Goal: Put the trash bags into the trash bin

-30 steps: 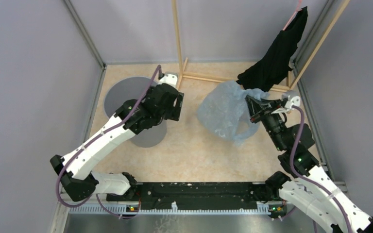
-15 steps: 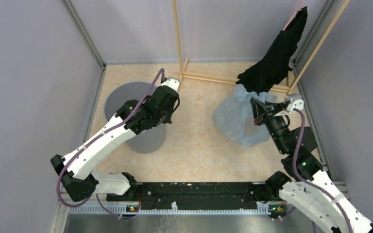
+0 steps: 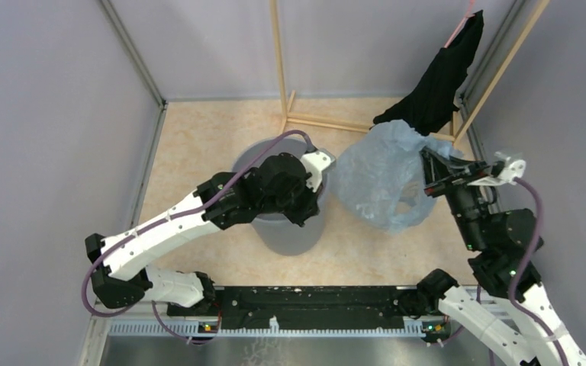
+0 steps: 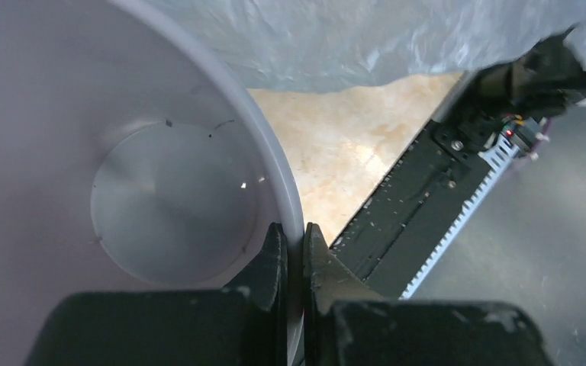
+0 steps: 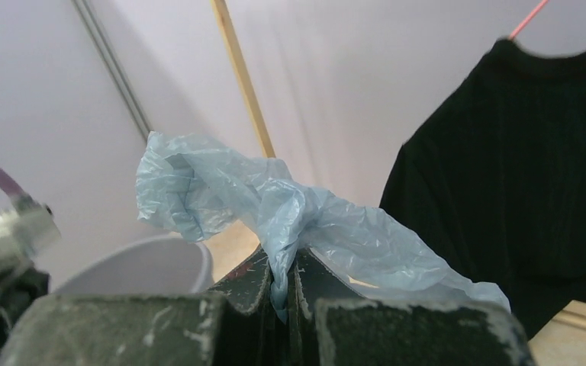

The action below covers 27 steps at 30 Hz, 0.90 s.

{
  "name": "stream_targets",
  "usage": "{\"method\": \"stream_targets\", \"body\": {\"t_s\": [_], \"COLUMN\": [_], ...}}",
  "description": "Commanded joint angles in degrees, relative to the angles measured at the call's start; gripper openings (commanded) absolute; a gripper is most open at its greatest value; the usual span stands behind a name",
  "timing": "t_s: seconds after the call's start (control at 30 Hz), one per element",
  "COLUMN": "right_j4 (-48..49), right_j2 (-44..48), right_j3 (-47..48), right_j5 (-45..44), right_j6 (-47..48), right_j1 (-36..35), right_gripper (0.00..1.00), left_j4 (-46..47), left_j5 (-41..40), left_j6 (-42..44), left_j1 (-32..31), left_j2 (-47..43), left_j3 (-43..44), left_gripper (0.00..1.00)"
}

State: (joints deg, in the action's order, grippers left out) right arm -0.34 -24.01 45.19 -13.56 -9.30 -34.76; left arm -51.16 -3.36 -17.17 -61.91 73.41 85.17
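On the desk (image 3: pixel 198 145), centre, just ahead of the arm bases: trash bin (image 3: pixel 294 238), grey, round, upright, mouth open; no bag inside as far as the left wrist view reaches. Left jaws: closed on the bin's rim, one finger inside the wall, one outside. Just right of the bin, raised: trash bag (image 3: pixel 381 179), pale blue, crinkled, pinched at a bunched corner by the right jaws, which are clamped shut on the film; the body hangs loose beside the bin, not yet over its mouth

Hazards, as judged:
- bag slips free: the grip takes only a thin twist of slick film, and a quick swing could pull it out
- bag drapes over the rim or over the left jaws instead of dropping in: it is wide and limp, about as broad as the mouth
- bin tips or skids: it is held at one point of the rim only, so a push from bag or arm could lever it
- bag snags the black garment (image 3: pixel 435 84) or the wooden frame (image 3: pixel 278 61), both close behind it

Not made out:
- whether the bag's lower edge touches the desk or the bin's side
- much of the bin's rim, covered by the left arm (image 3: pixel 198 210) in the top view
- the bag's opening, lost in folds
- the right fingertips, buried in film
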Motion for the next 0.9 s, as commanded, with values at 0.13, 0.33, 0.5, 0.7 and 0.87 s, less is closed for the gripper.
{"method": "stream_targets", "body": {"t_s": [0.13,0.33,0.5,0.7,0.87], "right_j4": [-8.75,-3.73,5.39,20.27,21.42], "right_j2": [-3.06,-10.98,-22.44,-35.5,-36.88], "right_j3": [16.77,24.44,33.27,40.91,43.16], "right_j5": [0.87,15.53,30.11,42.21,30.94], "right_j6": [-1.43,-5.34,-16.56,-34.2,-30.06], "right_j1": [-0.47,-0.47,-0.45,-3.84,-16.02], "right_gripper": [0.0,0.0,0.0,0.0,0.0], "left_j4": [11.15,15.54,16.54,24.2,24.89], "left_j5": [6.36,5.2,-5.57,-15.7,-18.51], "left_j6": [0.72,2.52,5.25,4.67,4.3], "left_j1": [-5.06,-5.06,-5.06,-5.06,-5.06], "left_j2": [0.61,-7.88,-19.87,-38.62,-46.92], "left_j3": [-3.73,-8.57,-13.23,-24.1,-26.72], "left_gripper": [0.28,0.53,0.77,0.9,0.95]}}
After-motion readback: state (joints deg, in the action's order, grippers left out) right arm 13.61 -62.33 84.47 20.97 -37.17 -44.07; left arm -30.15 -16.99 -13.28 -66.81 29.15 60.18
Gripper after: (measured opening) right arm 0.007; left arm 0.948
